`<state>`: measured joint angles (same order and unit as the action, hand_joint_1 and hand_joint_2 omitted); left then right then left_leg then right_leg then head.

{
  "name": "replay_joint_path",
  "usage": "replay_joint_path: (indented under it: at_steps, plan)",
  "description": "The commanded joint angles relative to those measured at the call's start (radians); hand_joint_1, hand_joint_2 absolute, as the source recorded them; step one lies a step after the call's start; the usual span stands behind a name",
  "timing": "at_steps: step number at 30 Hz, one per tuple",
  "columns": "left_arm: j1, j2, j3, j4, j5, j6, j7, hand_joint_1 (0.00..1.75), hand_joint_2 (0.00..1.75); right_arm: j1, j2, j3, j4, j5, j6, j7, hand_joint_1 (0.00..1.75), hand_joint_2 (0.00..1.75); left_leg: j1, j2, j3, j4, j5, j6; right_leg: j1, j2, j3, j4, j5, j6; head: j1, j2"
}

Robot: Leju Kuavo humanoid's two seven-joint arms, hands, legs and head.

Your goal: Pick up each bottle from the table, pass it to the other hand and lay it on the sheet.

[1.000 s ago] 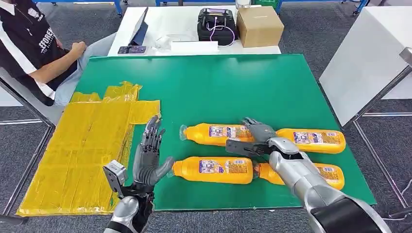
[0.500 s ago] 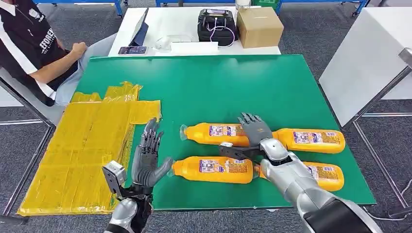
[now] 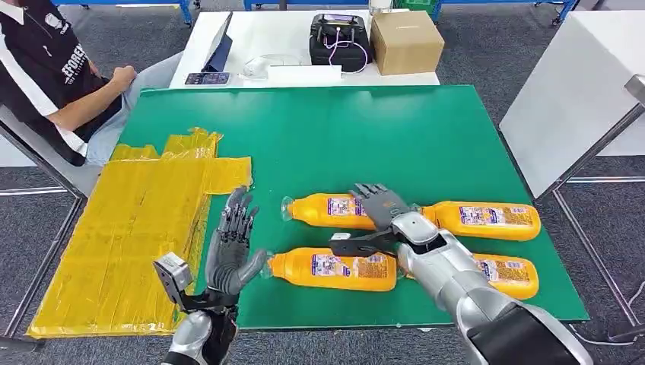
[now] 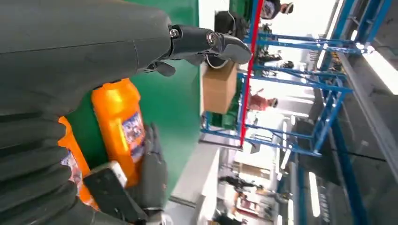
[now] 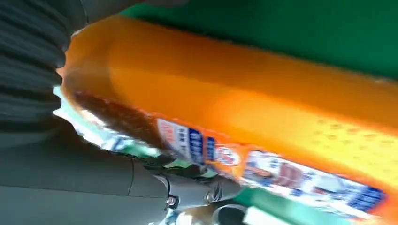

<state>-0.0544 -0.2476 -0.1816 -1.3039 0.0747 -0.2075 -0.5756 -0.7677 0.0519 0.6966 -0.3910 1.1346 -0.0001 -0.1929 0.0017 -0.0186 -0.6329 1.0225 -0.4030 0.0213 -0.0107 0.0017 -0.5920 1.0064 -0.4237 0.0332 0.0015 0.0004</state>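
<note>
Progress is nil: four orange bottles (image 3: 335, 268) lie on the green worktop (image 3: 342, 137), yellow sheet (image 3: 129, 236) bare; right hand (image 3: 384, 217) hovers over them, fingers apart, left hand (image 3: 232, 247) spread, waiting

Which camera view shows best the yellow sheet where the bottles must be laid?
The head view shows it best: the whole yellow sheet lies flat on the left part of the green table, with no bottle on it. In the wrist views I cannot make out the sheet; they look at orange bottles and the robot's own hands.
</note>
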Motion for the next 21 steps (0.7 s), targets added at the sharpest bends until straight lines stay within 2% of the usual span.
replay_joint_path:
  at_steps: [1, 4, 7, 9, 13, 14, 15, 16, 18, 21]
  plan:
    - [-0.044, 0.012, -0.023, 0.073, 0.008, -0.016, -0.006, 0.00, 1.75, -0.038, -0.010, 0.004, 0.079, -0.032, 0.046, -0.069, 0.00, 1.75, 0.002, 0.000, 0.003, -0.001, -0.001, -0.001, 0.002, -0.002, 0.004, -0.003, 0.000, -0.001, 0.000, 0.000]
    - [-0.048, 0.015, -0.032, 0.077, 0.010, -0.016, -0.007, 0.00, 1.75, -0.039, -0.004, -0.009, 0.080, -0.056, 0.062, -0.083, 0.00, 1.75, 0.001, 0.000, 0.002, -0.001, 0.000, -0.001, 0.001, -0.002, 0.003, -0.002, -0.001, -0.001, 0.000, 0.000]
    - [-0.062, 0.018, -0.052, 0.102, 0.023, -0.034, -0.011, 0.00, 1.75, -0.037, -0.014, -0.070, 0.091, -0.153, 0.168, -0.166, 0.00, 1.75, 0.001, -0.001, 0.001, -0.001, 0.000, -0.001, 0.001, -0.002, 0.002, -0.002, -0.001, -0.001, 0.000, 0.000]
    - [-0.078, 0.017, -0.061, 0.129, 0.032, -0.033, -0.018, 0.00, 1.75, -0.034, -0.033, -0.079, 0.091, -0.184, 0.193, -0.194, 0.00, 1.75, 0.001, -0.002, 0.001, -0.001, 0.000, -0.001, 0.001, -0.004, 0.003, -0.002, -0.001, -0.001, 0.000, 0.000]
    - [-0.083, 0.020, -0.064, 0.139, 0.039, -0.028, -0.024, 0.00, 1.75, -0.038, -0.034, -0.079, 0.112, -0.197, 0.221, -0.147, 0.00, 1.75, 0.001, -0.002, 0.002, -0.001, 0.000, -0.001, 0.001, -0.003, 0.004, -0.003, 0.000, -0.001, 0.000, 0.000]
    - [-0.079, 0.021, -0.060, 0.139, 0.042, -0.023, -0.024, 0.00, 1.75, -0.042, -0.027, -0.055, 0.119, -0.169, 0.207, -0.065, 0.07, 1.75, 0.001, -0.001, 0.001, -0.001, 0.000, -0.001, 0.001, -0.003, 0.003, -0.002, 0.000, -0.001, 0.000, 0.000]
    - [-0.075, 0.022, -0.059, 0.137, 0.042, -0.022, -0.025, 0.00, 1.75, -0.046, -0.021, -0.034, 0.127, -0.143, 0.202, -0.021, 0.37, 1.75, 0.000, -0.001, 0.002, -0.001, 0.000, -0.001, 0.000, -0.002, 0.003, -0.002, 0.000, -0.001, 0.000, 0.000]
    - [-0.074, 0.021, -0.058, 0.135, 0.042, -0.021, -0.025, 0.00, 1.75, -0.045, -0.020, -0.026, 0.124, -0.135, 0.195, -0.009, 1.29, 1.75, 0.001, 0.000, 0.002, -0.002, 0.000, -0.001, 0.001, -0.002, 0.003, -0.003, 0.000, -0.001, 0.000, 0.000]
    - [-0.068, 0.019, -0.054, 0.127, 0.042, -0.019, -0.024, 0.00, 1.75, -0.043, -0.013, -0.009, 0.123, -0.113, 0.165, 0.033, 1.41, 1.75, 0.001, 0.000, 0.002, -0.001, 0.000, -0.001, 0.001, -0.001, 0.003, -0.002, 0.000, -0.001, 0.000, 0.000]
    - [-0.061, 0.018, -0.052, 0.119, 0.042, -0.017, -0.021, 0.00, 1.75, -0.036, -0.008, 0.000, 0.119, -0.104, 0.145, 0.043, 1.43, 1.75, 0.002, -0.001, 0.003, -0.002, 0.000, -0.001, 0.002, -0.002, 0.005, -0.005, 0.000, -0.001, 0.000, 0.000]
